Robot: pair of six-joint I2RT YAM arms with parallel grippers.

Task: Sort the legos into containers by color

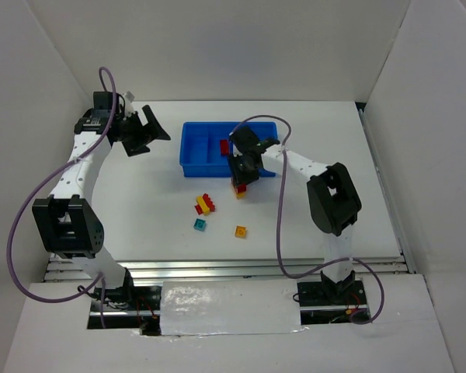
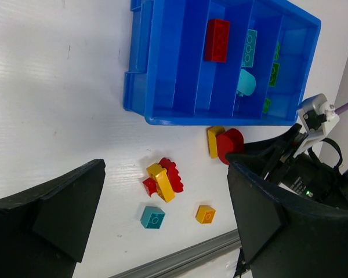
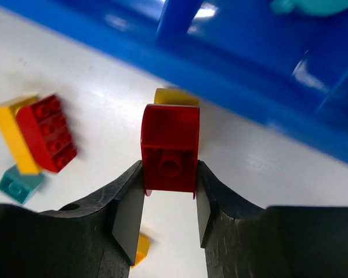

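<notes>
Pads [image 3: 127, 214] of the right end effector [image 3: 170, 174] fill the bottom of the right wrist view, pressed on both sides of the red brick [image 3: 170, 145]. It's clamped, down low at the table [image 1: 140, 217], just near of the tray [image 1: 194, 167] wall. Trouble spot: a yellow brick [image 3: 175, 96] touches the red one's far end, so a lift could drag it along, or carry it up if the two are studded together; I can't tell which. Those pads catch only the brick's near end, so it may swivel on the way up, and the tray rim looks close enough to clip. Left end effector [image 1: 147, 136] hangs far left, jaws wide apart, holding nothing. Left wrist view gives what the right wrist blurs: a red piece [image 2: 217, 39] in the second compartment from the left, teal pieces [image 2: 245, 81] next, green pieces [image 2: 274, 72] rightmost. Top view hides the grip under the arm but lays out the loose ones: red-yellow pile [image 1: 204, 204], teal cube [image 1: 199, 224], small yellow [image 1: 240, 231], all near of the tray.
</notes>
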